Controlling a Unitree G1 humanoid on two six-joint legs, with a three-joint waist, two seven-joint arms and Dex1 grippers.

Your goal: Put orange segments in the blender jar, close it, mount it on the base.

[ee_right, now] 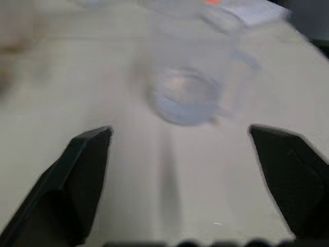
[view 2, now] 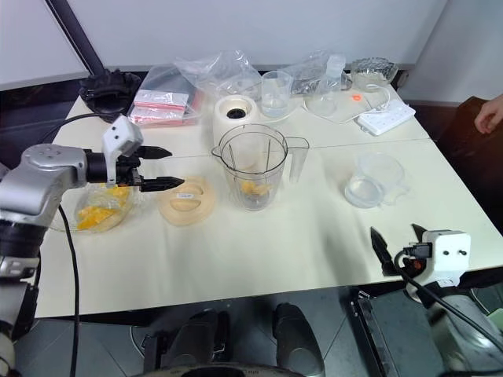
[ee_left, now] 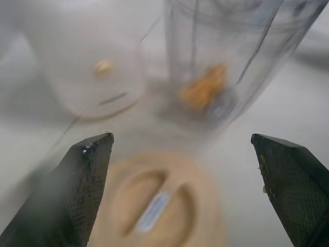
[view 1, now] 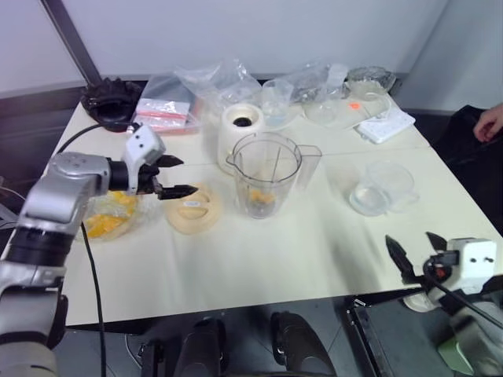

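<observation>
The clear blender jar stands upright and uncovered at the middle of the table, with a few orange segments at its bottom. Right behind it is the cream-white base, its dark socket facing up. More orange segments lie in a clear bowl at the left edge. My left gripper hovers open and empty just left of the jar, above the round pale-orange lid; in the left wrist view the lid lies between the fingers. Open and empty, my right gripper hangs at the table's front right edge.
A clear measuring cup sits right of the jar, ahead of the right gripper. Along the back are plastic bags, a clear cup, a glass bowl, a white power strip and a black object. A person's hand shows at the far right.
</observation>
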